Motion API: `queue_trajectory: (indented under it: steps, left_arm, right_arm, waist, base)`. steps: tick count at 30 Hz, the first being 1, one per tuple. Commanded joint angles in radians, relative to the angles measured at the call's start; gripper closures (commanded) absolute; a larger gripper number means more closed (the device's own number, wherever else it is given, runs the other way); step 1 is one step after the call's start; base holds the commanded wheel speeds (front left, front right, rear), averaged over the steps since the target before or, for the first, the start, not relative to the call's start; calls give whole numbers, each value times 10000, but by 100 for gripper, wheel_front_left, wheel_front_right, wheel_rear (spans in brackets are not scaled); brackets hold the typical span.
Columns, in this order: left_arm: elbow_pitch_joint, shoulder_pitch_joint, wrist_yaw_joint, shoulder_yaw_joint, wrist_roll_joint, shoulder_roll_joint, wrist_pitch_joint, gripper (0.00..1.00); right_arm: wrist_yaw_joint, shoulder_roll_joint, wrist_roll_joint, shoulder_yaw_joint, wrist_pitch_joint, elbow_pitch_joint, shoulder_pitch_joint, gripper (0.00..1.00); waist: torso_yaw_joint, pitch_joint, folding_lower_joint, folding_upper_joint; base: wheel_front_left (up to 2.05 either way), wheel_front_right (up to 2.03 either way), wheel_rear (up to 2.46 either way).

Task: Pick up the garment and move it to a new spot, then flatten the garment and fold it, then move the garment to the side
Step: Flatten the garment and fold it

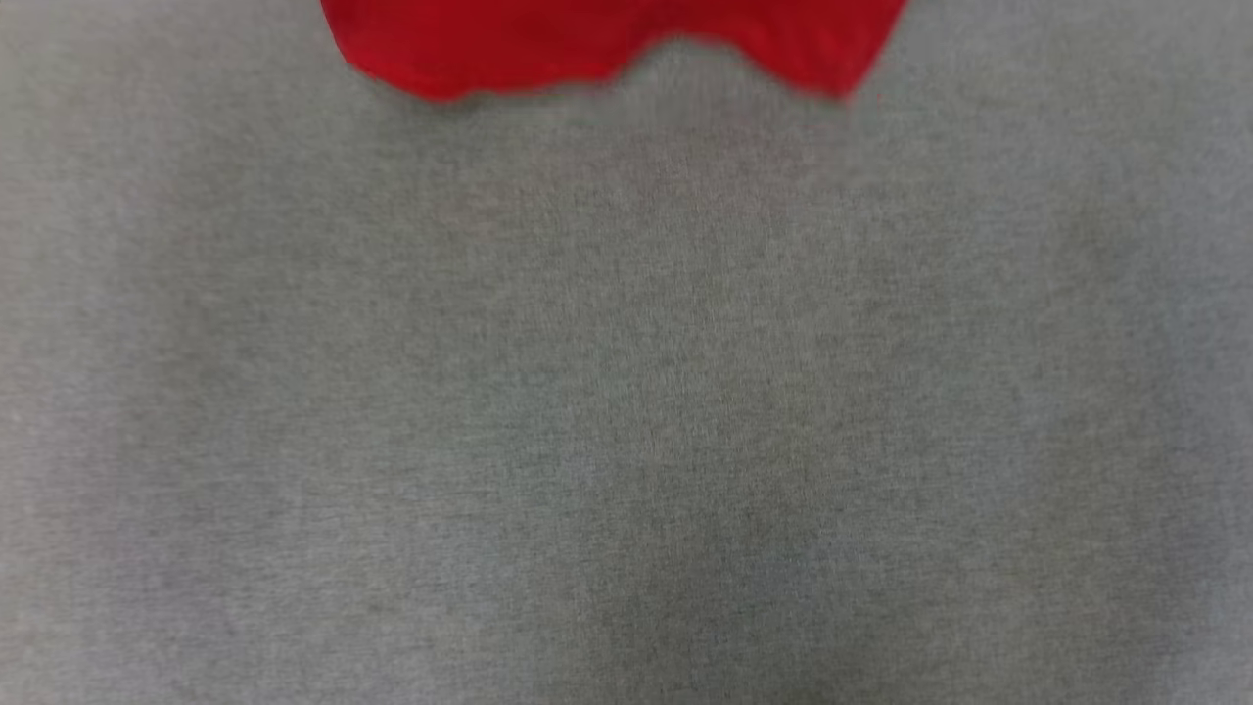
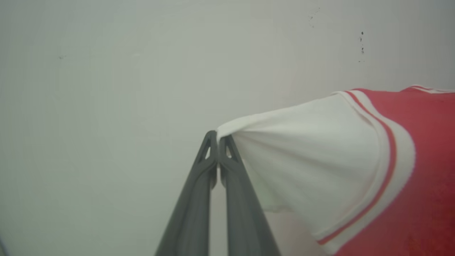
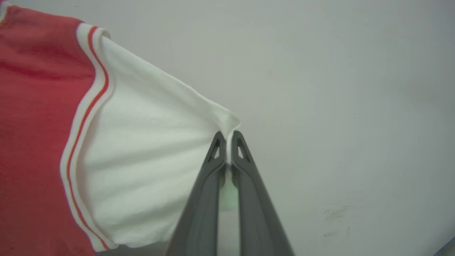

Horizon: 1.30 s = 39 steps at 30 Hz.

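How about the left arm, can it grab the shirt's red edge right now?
Probably not. The left gripper is shut on the garment at its white sleeve tip, so it would have to let go first. Nothing covers the red edge itself.

I'm seeing soft, even light; head view fairly sharp, shirt [image 1: 607,44] edge a little soft in places, faint shadow [image 1: 685,587] low centre.

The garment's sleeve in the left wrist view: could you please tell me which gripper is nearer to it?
Left. The left gripper is shut on that white sleeve; the right gripper pinches the opposite sleeve, across the garment.
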Motion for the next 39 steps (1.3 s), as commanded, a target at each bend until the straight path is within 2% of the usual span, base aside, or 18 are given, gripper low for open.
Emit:
queue_trajectory:
  steps: [1, 11, 19, 25, 32, 36, 39]
  left_arm:
    - [194, -447, -60, 61, 78, 60, -221, 100]
    - [897, -1859, -397, 59, 169, -1, -894, 100]
    - [1752, -1679, -714, 86, -86, -232, -1395, 100]
    - [2212, -1233, -956, 65, -214, -387, -1721, 100]
    - [2168, 788, -1296, 463, -672, -619, -2023, 100]
    - [1146, 2739, -1183, 1319, -994, -706, -2040, 100]
    - [126, 4579, -1037, 1986, -1107, -876, -2043, 100]
  right_arm:
    - [-13, 100, -123, 75, -231, 185, -453, 100]
    - [-12, 264, -10, 790, -1110, 803, -1829, 100]
    - [-12, 442, 397, 1562, -1678, 1531, -1913, 100]
    - [-12, 542, 842, 2047, -1988, 2013, -1576, 100]
    - [-12, 232, 1771, 2822, -2483, 1888, 43, 100]
    - [-10, -143, 2303, 3109, -2514, 1127, 1790, 100]
    - [-12, -518, 2628, 2918, -2398, 382, 3294, 100]
  waist:
    - [-144, 630, -1, 0]
    - [-267, 1927, -1, 0]
    - [-287, 2533, -1, 0]
    - [-233, 2480, -1, 0]
    - [-49, 1505, -1, 0]
    - [119, 812, -1, 0]
    - [233, 314, -1, 0]
  base:
    - [0, 0, 0]
    - [0, 0, 0]
    - [0, 0, 0]
    - [0, 0, 0]
    - [0, 0, 0]
    - [0, 0, 0]
    - [0, 0, 0]
